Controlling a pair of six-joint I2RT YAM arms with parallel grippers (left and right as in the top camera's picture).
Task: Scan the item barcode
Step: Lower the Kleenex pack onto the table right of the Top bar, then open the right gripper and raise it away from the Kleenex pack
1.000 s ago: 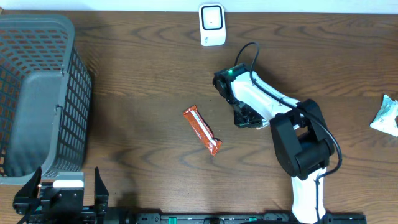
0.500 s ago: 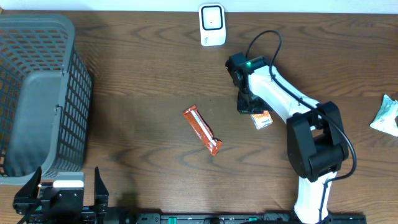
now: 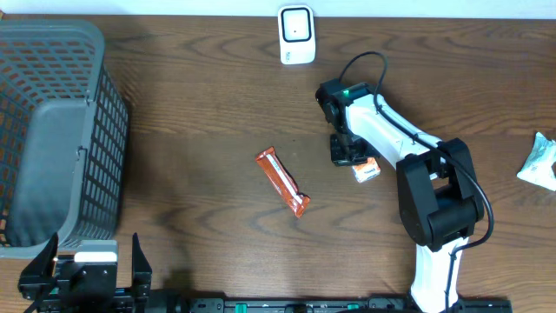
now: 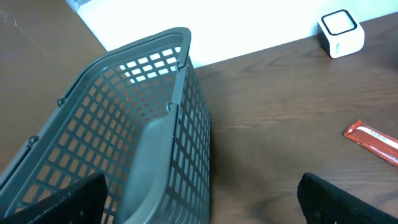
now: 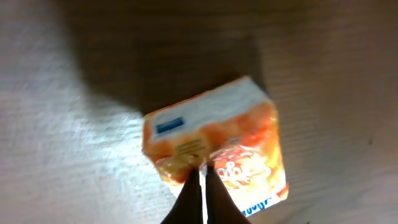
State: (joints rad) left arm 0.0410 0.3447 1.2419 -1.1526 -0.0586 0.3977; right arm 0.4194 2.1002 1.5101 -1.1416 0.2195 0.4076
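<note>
My right gripper is shut, its dark fingertips closed on nothing just above an orange snack packet with a white end panel. From above, the right gripper sits mid-table with the packet sticking out to its lower right, lying on the wood. The white scanner stands at the table's far edge, well above and left of the packet. My left gripper is open at the near left corner, with nothing between its fingers.
A red snack bar lies diagonally on the table left of the right gripper. A grey mesh basket fills the left side. A white crumpled wrapper sits at the right edge.
The right arm swung to the right and away from the red bar, bringing the orange packet into view, then settled slightly lower. The left arm has not moved.
</note>
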